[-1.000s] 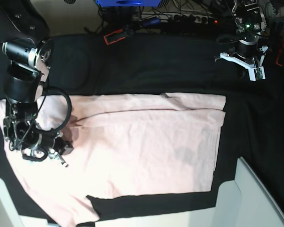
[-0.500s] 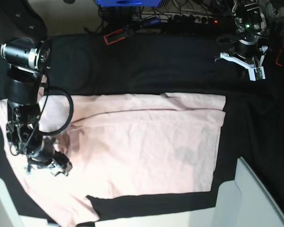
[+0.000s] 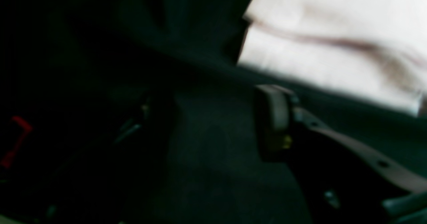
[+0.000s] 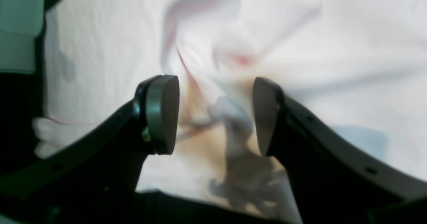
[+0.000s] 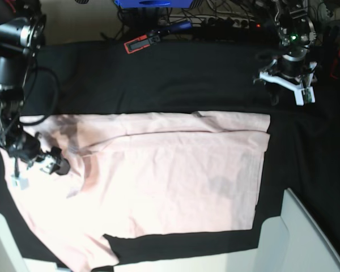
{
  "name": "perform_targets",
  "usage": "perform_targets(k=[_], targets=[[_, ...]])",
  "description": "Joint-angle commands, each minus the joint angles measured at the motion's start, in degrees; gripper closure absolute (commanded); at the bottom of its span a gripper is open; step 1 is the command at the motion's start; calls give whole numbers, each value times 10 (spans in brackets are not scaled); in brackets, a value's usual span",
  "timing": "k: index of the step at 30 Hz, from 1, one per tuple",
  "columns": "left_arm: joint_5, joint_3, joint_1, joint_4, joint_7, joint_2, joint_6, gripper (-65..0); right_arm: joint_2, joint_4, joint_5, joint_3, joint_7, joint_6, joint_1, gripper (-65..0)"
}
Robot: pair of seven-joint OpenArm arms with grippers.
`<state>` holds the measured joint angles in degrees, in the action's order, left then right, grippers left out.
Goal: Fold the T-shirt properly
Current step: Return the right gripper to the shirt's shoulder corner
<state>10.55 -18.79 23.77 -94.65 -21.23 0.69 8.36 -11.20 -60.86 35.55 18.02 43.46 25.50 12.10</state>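
The pale pink T-shirt (image 5: 170,175) lies spread on the black table cloth (image 5: 158,79), plain side up, with a fold line along its far edge. My right gripper (image 5: 34,173) hovers over the shirt's left part. In the right wrist view it (image 4: 215,115) is open, its pads (image 4: 163,114) apart above rumpled pink cloth (image 4: 300,44), with nothing held. My left gripper (image 5: 289,85) is at the far right, off the shirt. The left wrist view is dark and blurred. It shows one pad (image 3: 272,120) over black cloth, the jaws apart, and the shirt's corner (image 3: 333,50) beyond.
A red and black tool (image 5: 139,42) lies at the table's far edge. Cables and a power strip (image 5: 232,22) run behind it. A white bin (image 5: 306,238) stands at the near right corner. A red piece (image 3: 15,140) shows dimly at the left of the left wrist view.
My right gripper has opened, let go of the shirt's left part and pulled back up and to the left. The cloth there is still rumpled. My left gripper has opened and shifted slightly.
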Motion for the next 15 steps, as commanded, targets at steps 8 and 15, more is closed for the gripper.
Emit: perform_targets(k=[8,15], targets=[[0,-2,-18,31,12,1,-1,-390,-6,-184,19,102,28,5,-110,-326],[0,-6,-6,34,12,1,-1,-388,35,-107,13,336,114,5,-95,-326]])
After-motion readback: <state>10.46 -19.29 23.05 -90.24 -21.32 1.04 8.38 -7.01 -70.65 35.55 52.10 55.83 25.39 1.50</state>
